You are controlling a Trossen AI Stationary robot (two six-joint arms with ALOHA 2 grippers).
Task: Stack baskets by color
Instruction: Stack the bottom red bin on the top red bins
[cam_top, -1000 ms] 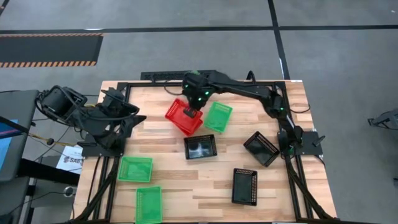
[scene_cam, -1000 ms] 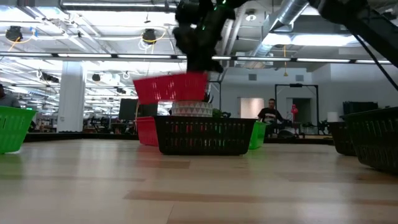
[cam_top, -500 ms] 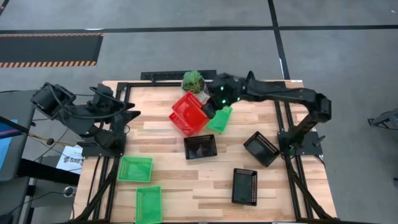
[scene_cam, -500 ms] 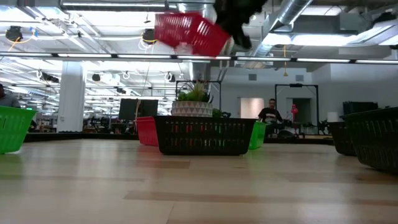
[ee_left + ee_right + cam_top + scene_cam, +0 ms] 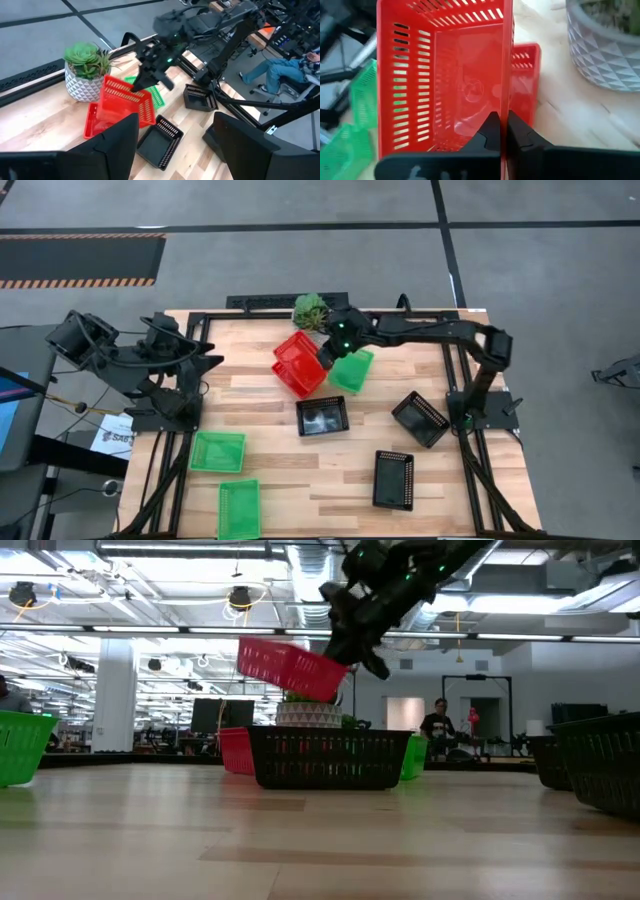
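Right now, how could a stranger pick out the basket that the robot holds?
Find the potted plant at the table's far edge. Just in front of it, the right gripper pinches one wall of a red basket. It alone hangs tilted in the air, above a second red basket lying flat.

Ceiling strip lights point(image 5: 200, 632) are shining evenly, shadows are lying soft, and the near tabletop point(image 5: 320, 850) is blurring.
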